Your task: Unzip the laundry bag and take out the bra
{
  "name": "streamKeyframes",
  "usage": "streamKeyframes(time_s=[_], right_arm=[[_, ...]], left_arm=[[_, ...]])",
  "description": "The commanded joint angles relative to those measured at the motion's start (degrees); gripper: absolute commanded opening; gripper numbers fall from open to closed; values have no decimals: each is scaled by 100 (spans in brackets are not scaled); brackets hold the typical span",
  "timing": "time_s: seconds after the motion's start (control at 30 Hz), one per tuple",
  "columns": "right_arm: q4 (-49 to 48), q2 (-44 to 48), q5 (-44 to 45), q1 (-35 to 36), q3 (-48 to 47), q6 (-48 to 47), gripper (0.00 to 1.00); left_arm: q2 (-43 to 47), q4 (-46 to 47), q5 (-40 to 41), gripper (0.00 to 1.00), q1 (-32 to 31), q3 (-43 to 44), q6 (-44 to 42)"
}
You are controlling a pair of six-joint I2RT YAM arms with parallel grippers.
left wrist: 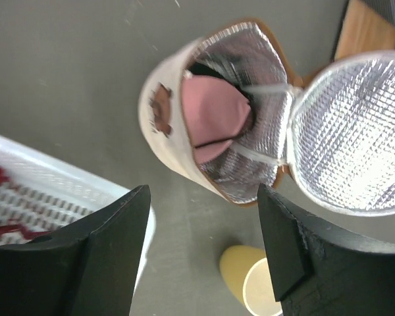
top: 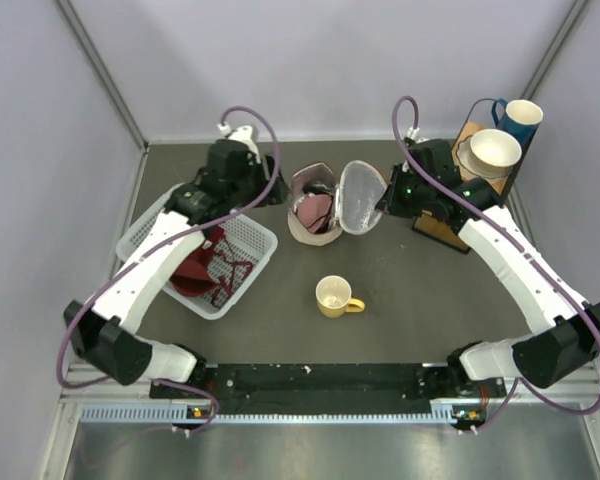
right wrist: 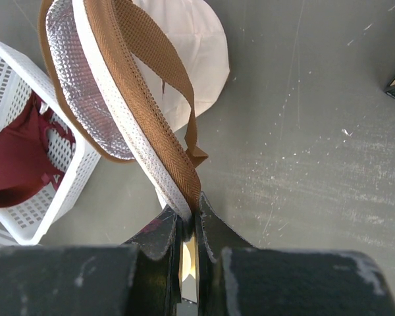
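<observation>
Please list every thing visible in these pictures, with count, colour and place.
laundry bag: 1, cream with brown trim, table centre, open
bra: 1, dusty pink, inside the laundry bag
basket: 1, white lattice, left of the bag
garment: 1, dark maroon, in the basket
mug: 1, yellow, near side of the bag
bowls: apparently 2, white, on the rack
cup: 1, blue, behind the bowls
rack: 1, wooden, rear right
table: 1, dark grey
left gripper: 1, black, fingers open, just left of the bag
right gripper: 1, black, fingers shut on the bag's edge
</observation>
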State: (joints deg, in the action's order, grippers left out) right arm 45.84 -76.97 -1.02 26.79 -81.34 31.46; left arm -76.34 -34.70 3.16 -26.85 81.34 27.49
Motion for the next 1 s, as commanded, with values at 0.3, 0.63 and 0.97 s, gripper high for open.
streamKeyframes(time_s=[0.3,0.63,0.97], right_arm=[[-208,261,84,20,224,35,0],[-172,375,84,11,294,-17,0],[12,560,479,20,321,-149,0]], left_arm=[[-1674,1087,-1247,61,-918,866,398],[-2524,1123,-924,50,-945,1068,354],[-2869,1185,-369,51,-936,664,547]])
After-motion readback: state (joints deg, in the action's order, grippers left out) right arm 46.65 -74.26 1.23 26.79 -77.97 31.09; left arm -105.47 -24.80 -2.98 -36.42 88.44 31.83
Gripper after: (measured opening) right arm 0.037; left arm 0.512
